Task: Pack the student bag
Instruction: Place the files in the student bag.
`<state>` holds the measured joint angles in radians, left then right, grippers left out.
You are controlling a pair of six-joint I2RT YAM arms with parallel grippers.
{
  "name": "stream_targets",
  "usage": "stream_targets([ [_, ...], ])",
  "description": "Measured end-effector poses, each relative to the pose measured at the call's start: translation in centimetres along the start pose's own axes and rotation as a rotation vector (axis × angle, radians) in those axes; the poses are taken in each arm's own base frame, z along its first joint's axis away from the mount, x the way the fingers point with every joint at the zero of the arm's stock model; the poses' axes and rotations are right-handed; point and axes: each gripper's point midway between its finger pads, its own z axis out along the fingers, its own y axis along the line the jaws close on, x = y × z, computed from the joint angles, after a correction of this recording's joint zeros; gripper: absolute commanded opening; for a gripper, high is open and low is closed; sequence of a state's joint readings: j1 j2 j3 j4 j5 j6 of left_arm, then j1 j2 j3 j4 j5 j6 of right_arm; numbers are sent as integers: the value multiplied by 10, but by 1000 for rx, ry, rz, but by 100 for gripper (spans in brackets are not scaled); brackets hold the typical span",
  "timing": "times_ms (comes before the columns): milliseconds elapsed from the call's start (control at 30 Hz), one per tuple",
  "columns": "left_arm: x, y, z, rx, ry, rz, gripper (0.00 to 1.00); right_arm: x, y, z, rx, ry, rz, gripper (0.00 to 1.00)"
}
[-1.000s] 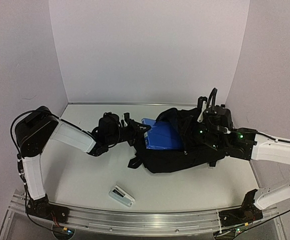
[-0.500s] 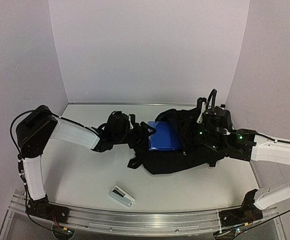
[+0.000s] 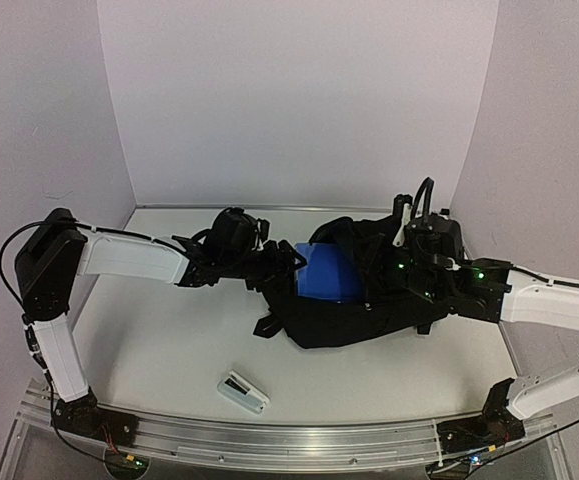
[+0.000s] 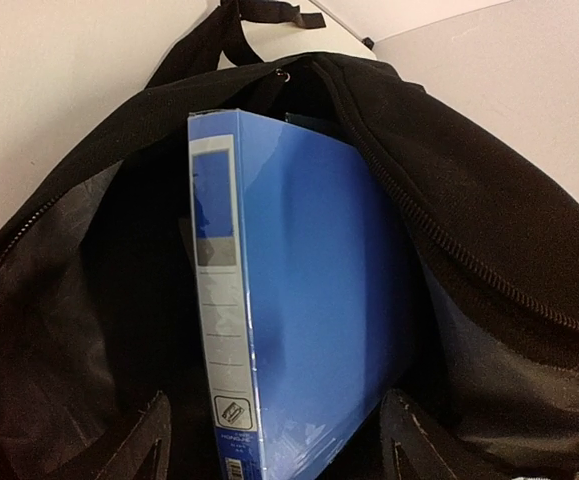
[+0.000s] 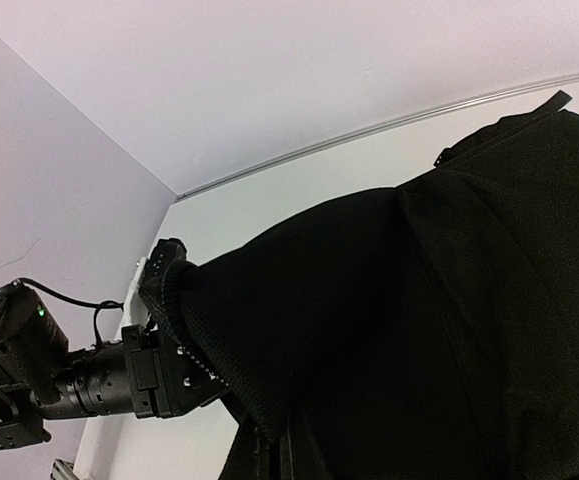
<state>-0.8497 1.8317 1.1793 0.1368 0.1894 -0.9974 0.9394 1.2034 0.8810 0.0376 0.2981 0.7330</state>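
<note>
The student bag (image 3: 379, 300) lies on its side on the table, its unzipped mouth (image 4: 69, 230) facing left. A blue ring binder (image 3: 326, 273) stands inside the mouth with its spine facing out, and fills the middle of the left wrist view (image 4: 299, 290). My left gripper (image 3: 281, 262) is at the mouth, open, its black fingers (image 4: 151, 440) standing either side of the binder's near end without pinching it. My right gripper (image 3: 409, 262) sits on top of the bag, shut on a fold of its black fabric (image 5: 299, 360), holding the upper lip raised.
A small white and grey device (image 3: 242, 391) lies on the table near the front rail. A loose black strap (image 3: 267, 326) trails from the bag's lower left. Walls close in behind and on both sides.
My left gripper has opened and let go of the binder. The left arm has reached further right, and the binder now sits deeper inside the bag. The right arm has not moved.
</note>
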Motion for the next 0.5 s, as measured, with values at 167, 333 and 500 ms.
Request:
stream_targets([
  [167,0,-5,10,1,33,24,62,0,0,0,0,1,0,0],
  [333,5,-2,25,-16,70,39,57,0,0,0,0,0,0,0],
  [500,13,-3,33,-29,100,61,50,1,-1,0,-1,-1,1,0],
])
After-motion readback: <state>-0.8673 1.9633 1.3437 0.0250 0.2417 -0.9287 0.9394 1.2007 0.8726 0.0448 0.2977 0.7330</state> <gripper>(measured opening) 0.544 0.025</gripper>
